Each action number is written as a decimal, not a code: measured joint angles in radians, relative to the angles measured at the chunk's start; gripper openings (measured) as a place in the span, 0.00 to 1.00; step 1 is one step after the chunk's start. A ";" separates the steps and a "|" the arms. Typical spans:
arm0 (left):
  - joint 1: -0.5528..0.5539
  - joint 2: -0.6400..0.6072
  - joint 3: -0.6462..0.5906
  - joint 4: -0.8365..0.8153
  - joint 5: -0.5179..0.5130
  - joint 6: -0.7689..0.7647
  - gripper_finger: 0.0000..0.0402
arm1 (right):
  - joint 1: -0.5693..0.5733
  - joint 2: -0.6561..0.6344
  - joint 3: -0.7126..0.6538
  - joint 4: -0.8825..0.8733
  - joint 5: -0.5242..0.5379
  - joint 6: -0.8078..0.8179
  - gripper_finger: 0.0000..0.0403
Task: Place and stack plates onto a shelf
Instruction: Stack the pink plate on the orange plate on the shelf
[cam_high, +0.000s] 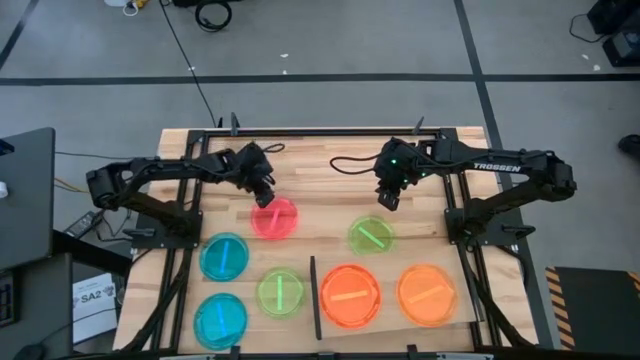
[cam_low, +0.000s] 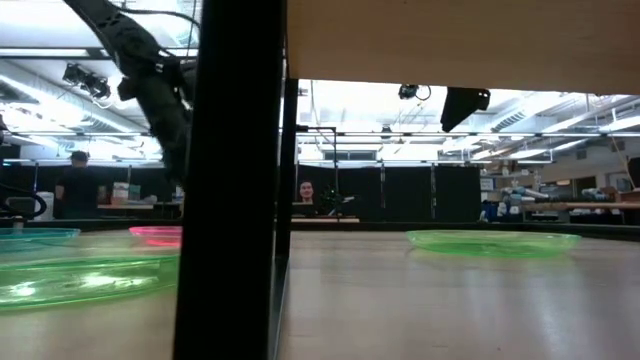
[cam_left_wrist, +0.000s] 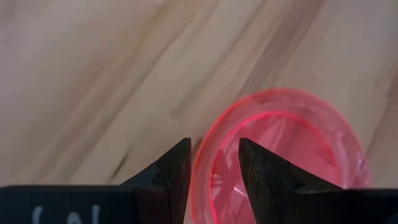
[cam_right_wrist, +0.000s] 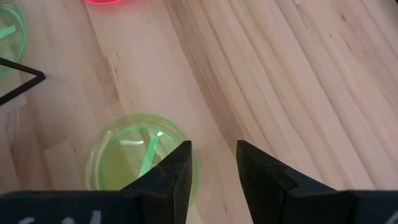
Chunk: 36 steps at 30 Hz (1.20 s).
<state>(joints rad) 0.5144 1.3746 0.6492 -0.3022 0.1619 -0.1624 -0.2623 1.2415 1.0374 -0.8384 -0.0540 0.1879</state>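
pink plate (cam_high: 274, 218): on the tabletop (cam_high: 320, 165), behind the other plates; left gripper (cam_high: 265, 196) is at its far rim, fingers apart with the rim running between them per left wrist view, not clamped on it as far as I can tell
shelf (cam_high: 400, 330): pale board at the near right, black strip (cam_high: 314, 311) on its left edge; two orange plates (cam_high: 349, 295) (cam_high: 427, 293) sit on it side by side
progress: two singles on the shelf, nothing visibly stacked; my read is early
left to move: pink, two blue (cam_high: 224, 256) (cam_high: 220, 320), two green (cam_high: 280, 292) (cam_high: 371, 235), all single on the tabletop; seven plates visible in total
right gripper (cam_high: 388, 200): above bare wood just behind the right-hand green plate, fingers apart, holding nothing
room: back half of the tabletop is bare, good for lifting out; near left is crowded, blue and green plates nearly touching
edges: shelf footprint is full, so the rest must go on top of the orange ones; strip is a lip to clear coming in from the left
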 joint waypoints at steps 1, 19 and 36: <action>0.000 0.000 -0.011 0.001 -0.001 -0.010 0.35 | 0.000 0.000 0.000 0.000 0.000 0.000 0.33; 0.000 0.000 -0.053 0.000 -0.073 -0.071 0.35 | 0.000 0.000 0.000 0.000 0.000 -0.006 0.33; -0.001 0.001 -0.130 0.072 -0.073 -0.141 0.35 | 0.000 0.000 0.000 -0.001 -0.001 -0.007 0.33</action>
<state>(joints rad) 0.5133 1.3758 0.5197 -0.2305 0.0893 -0.3038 -0.2623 1.2411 1.0374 -0.8391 -0.0547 0.1806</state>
